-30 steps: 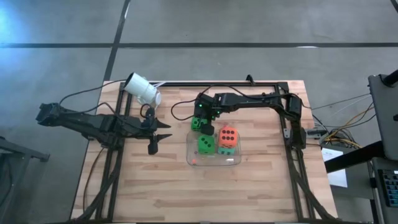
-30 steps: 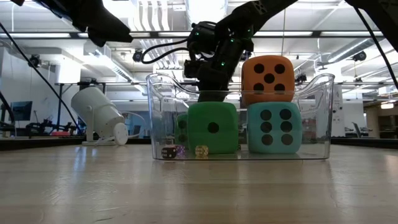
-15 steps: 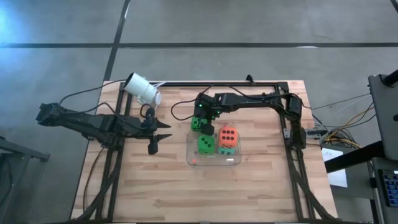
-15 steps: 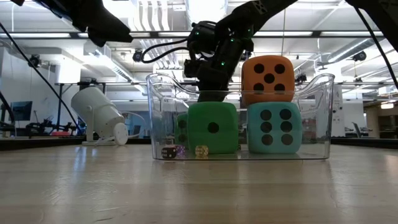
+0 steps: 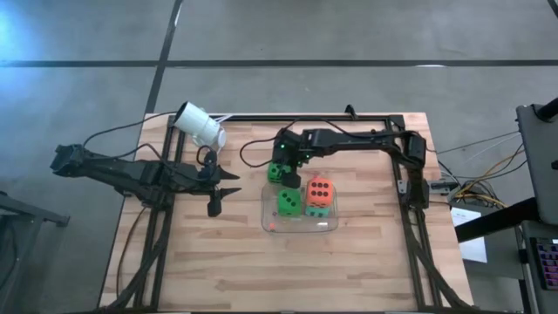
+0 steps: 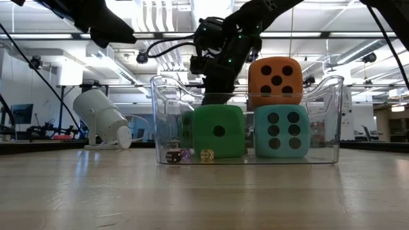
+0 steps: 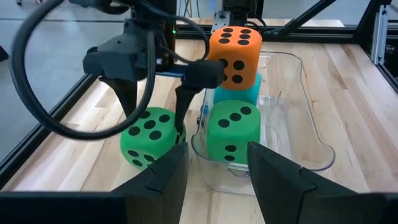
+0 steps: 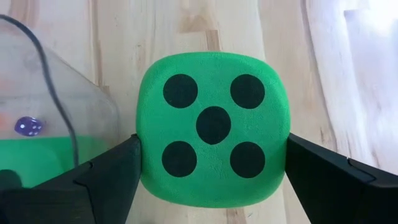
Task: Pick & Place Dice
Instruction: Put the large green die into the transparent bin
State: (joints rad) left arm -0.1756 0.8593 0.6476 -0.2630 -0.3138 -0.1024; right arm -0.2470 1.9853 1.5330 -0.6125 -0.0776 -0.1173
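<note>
My right gripper [image 5: 277,169] is shut on a bright green die [image 7: 146,137] just outside the far left corner of a clear tray [image 5: 299,227]. In the tray a second green die [image 5: 289,203] sits on the floor. Beside it an orange die [image 5: 319,188] sits on top of a teal die [image 6: 280,131]. My left gripper [image 7: 217,165] stands open above the table's left part, to the left of the tray, pointing toward it with nothing between its fingers. My right gripper pinches the green die by two opposite side faces [image 8: 144,149] between its two fingers [image 8: 311,171]. The fingers slant steeply down from above. The five-pip face [image 8: 213,124] is turned up toward the wrist. The die's underside is at the table top; whether it is clear of it, I cannot tell.
A white cylindrical camera [image 5: 200,126] lies at the table's far left corner. A few tiny dice [image 6: 190,155] lie on the tray floor. A black frame [image 5: 349,118] runs along the table's far and side edges. Bare wood stretches across the near half of the table [image 5: 288,270].
</note>
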